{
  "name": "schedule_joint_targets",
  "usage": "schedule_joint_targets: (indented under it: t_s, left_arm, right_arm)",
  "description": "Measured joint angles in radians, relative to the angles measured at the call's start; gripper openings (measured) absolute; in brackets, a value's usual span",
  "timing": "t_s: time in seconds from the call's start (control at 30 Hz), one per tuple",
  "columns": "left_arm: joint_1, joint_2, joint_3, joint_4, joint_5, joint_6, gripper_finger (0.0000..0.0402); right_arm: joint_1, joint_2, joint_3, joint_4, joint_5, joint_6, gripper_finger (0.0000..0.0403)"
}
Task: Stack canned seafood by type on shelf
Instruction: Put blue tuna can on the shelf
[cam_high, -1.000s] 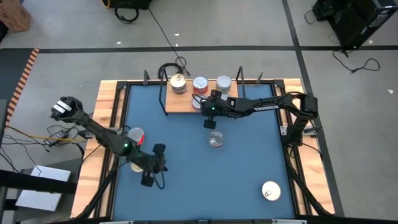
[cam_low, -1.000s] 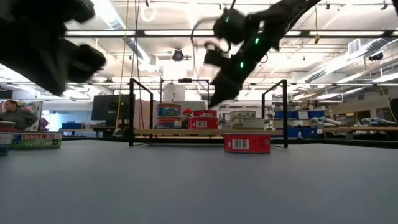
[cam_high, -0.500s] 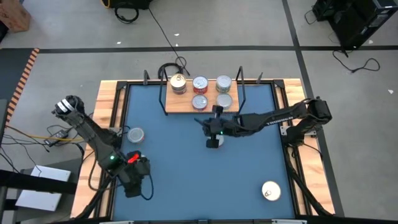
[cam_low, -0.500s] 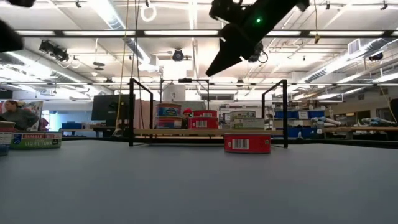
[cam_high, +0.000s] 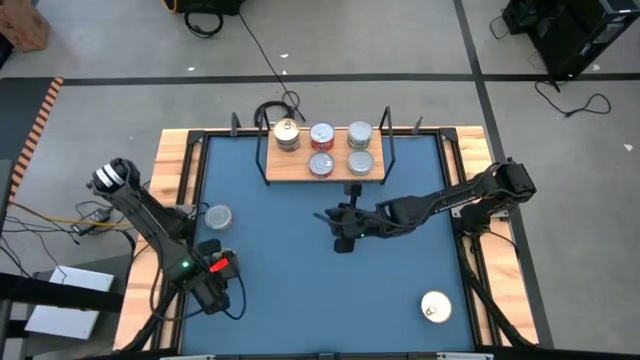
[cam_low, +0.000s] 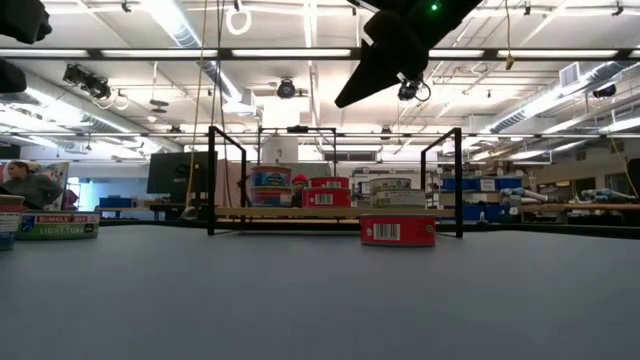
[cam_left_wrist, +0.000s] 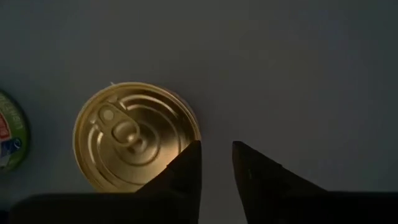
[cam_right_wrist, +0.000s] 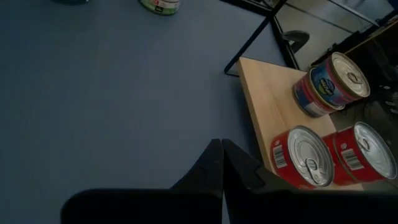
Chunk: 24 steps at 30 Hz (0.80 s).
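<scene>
Your left wrist view shows the left gripper (cam_left_wrist: 216, 163), fingers slightly apart, over a gold-lidded tin (cam_left_wrist: 134, 136) on the desk (cam_left_wrist: 298, 68); overhead hides it. The right gripper (cam_right_wrist: 222, 163), fingers together, hovers near the shelf (cam_right_wrist: 264, 106) holding more than 5 tins.

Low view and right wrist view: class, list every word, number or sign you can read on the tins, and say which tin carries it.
"LIGHT TUNA": on the green-sided tin at the low view's left edge; the line above it reads "BUMBLE BEE".
Red tin before the shelf: a barcode, digits too small.
Blue-labelled tin: label blurred, unreadable.
Red-sided tins beside it: barcodes, digits unreadable.
</scene>
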Motion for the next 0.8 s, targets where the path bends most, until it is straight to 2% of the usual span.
schedule_joint_targets:
  t_s: [0.5,0.8]
  left_arm:
    - [0.003,0.071,-0.013,0.0,-0.081,-0.027,0.0096]
    - [0.015,0.069,-0.061,0.079,-0.066,-0.042,0.0096]
  right_arm:
    - [0.002,0.0,0.0,0.0,0.005,0.0,0.0006]
    - [0.002,0.0,0.0,0.0,0.006,-0.006,0.0006]
